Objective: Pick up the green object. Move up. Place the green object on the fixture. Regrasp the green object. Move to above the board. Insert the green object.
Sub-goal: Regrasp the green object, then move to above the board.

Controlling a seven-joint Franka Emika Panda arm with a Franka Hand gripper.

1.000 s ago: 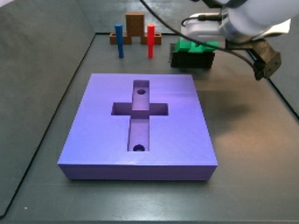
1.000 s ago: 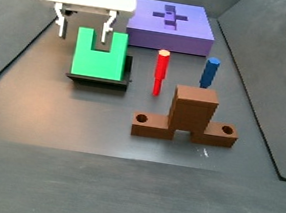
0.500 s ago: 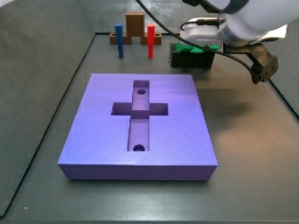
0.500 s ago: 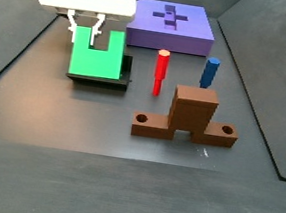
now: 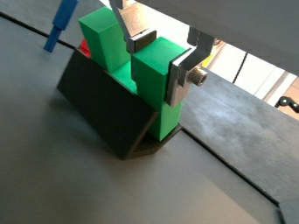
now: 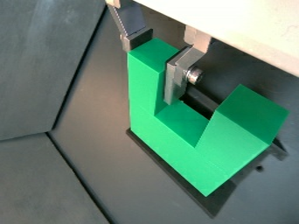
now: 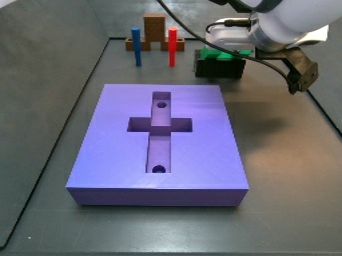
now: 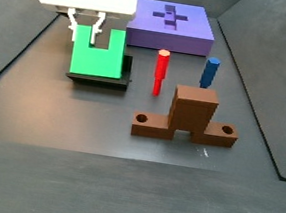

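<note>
Gripper [image 6: 160, 54] fingers closed on one arm of the green object [image 6: 193, 131], resting on the fixture [image 5: 107, 115] beside the board [image 8: 174, 22]

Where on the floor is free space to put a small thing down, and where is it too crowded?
Free: the dark floor in front of the orange-brown block, and the strip left of the board. Crowded: the corner where the gripper straddles one arm of the green object on the fixture, and around the red peg and blue peg.
</note>
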